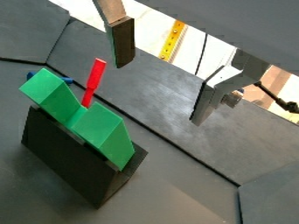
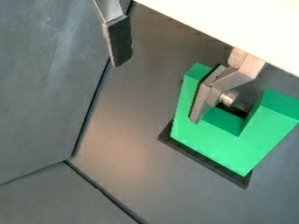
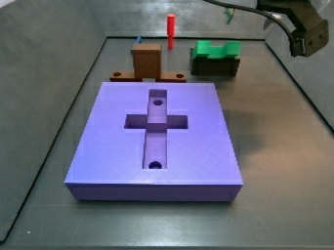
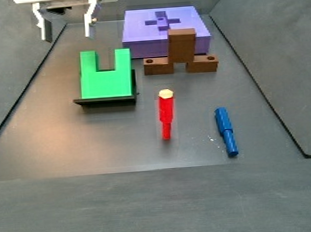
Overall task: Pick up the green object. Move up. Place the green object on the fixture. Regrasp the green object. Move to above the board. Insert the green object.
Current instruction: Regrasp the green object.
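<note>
Green object [image 4: 104, 73] on one fixture [image 4: 106, 99], one gripper [image 4: 66, 30] open above

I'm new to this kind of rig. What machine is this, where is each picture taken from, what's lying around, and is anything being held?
This is a single robot arm with a two-fingered hand. Two pictures come from cameras on its wrist, looking down past the silver fingers. The other two come from fixed cameras beside the table.

On the dark floor lie a large purple board with a cross-shaped slot, a brown upright block, an upright red rod and a blue piece. The green U-shaped piece rests on a low dark fixture.

The hand is open and holds nothing; it hangs above the floor, off to one side of the green piece.
</note>
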